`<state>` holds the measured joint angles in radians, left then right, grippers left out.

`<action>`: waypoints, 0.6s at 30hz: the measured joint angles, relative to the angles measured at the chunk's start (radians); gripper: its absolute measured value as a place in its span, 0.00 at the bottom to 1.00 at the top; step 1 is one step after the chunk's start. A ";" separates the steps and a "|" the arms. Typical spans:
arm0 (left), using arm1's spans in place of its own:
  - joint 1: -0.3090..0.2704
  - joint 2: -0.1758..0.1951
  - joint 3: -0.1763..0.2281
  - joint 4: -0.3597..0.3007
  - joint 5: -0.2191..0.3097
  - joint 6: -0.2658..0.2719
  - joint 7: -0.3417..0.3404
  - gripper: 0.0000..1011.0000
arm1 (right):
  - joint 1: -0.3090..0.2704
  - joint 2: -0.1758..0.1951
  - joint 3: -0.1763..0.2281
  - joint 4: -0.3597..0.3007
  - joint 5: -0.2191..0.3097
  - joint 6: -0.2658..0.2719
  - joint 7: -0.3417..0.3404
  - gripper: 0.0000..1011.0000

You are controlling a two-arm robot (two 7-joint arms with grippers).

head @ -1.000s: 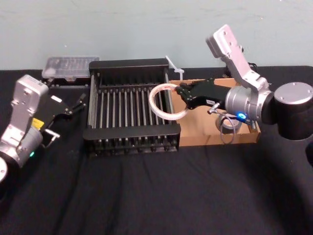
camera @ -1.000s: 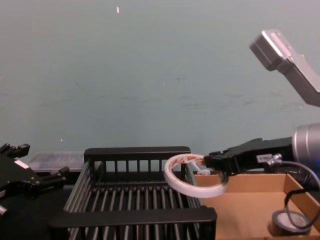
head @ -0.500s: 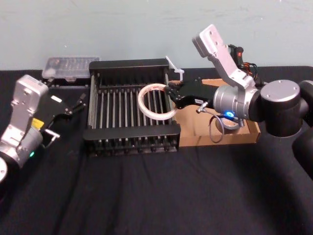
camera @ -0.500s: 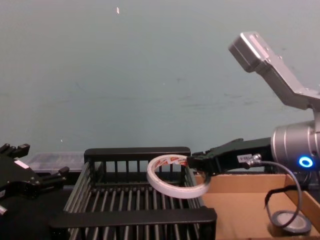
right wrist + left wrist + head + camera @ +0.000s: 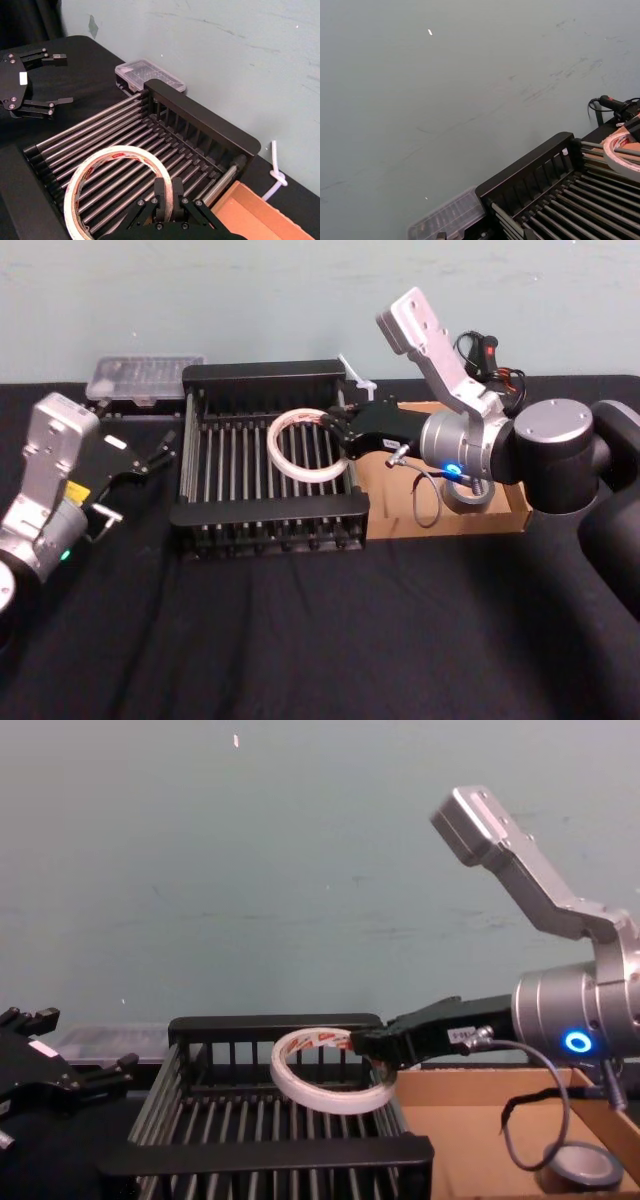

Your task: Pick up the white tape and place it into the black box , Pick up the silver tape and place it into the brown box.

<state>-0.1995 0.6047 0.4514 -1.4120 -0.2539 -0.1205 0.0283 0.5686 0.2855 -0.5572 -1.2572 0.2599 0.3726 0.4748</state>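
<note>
Now white tape (image 5: 325, 1098) over black box (image 5: 270, 1153)

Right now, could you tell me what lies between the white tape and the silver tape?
In the head view: the right gripper, shut on the white tape, then the black box's right wall and bare brown box floor. Left gripper parked far left.
</note>
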 joint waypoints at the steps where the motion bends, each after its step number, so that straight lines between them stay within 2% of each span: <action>1: 0.000 0.000 0.000 0.000 0.000 0.000 0.000 0.99 | 0.002 -0.002 -0.001 0.004 0.000 -0.001 0.001 0.10; 18: 0.000 0.000 0.000 0.000 0.000 0.000 0.000 0.99 | 0.004 -0.004 -0.002 0.009 -0.001 -0.002 0.003 0.10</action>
<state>-0.1995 0.6047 0.4514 -1.4120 -0.2539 -0.1205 0.0283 0.5730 0.2810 -0.5593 -1.2477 0.2592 0.3703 0.4778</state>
